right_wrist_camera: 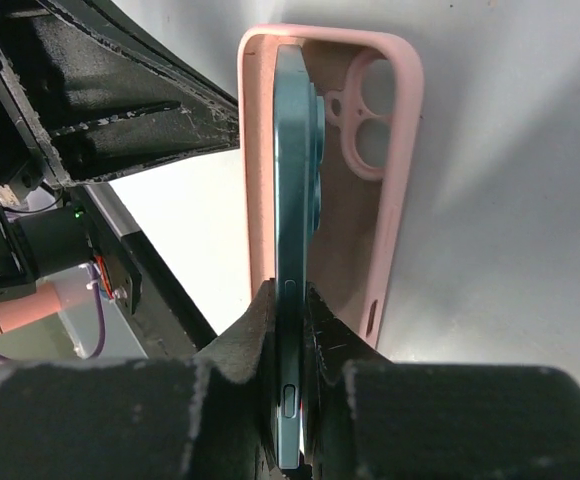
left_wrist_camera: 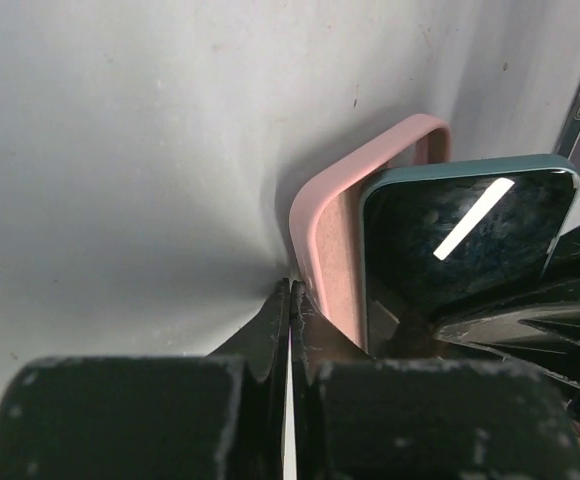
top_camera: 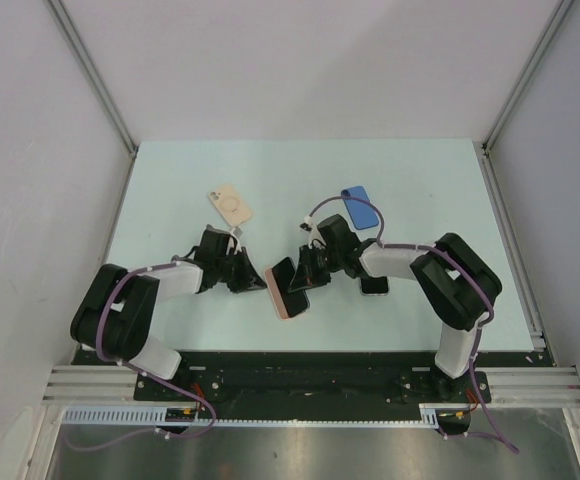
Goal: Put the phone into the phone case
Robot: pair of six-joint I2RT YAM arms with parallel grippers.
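The pink phone case (top_camera: 286,308) lies open side up at the table's middle. It also shows in the right wrist view (right_wrist_camera: 395,130) and in the left wrist view (left_wrist_camera: 330,230). My right gripper (top_camera: 307,270) (right_wrist_camera: 290,293) is shut on the teal phone (right_wrist_camera: 292,170) and holds it on edge, one long side resting inside the case. The phone's dark screen (left_wrist_camera: 450,240) faces the left wrist camera. My left gripper (top_camera: 258,283) (left_wrist_camera: 291,290) is shut and empty, its tips against the outside of the case's wall.
A beige case (top_camera: 232,205) lies behind the left arm. A blue case (top_camera: 361,208) lies behind the right arm. Another dark phone-like object (top_camera: 375,286) lies under the right forearm. Grey walls enclose the table.
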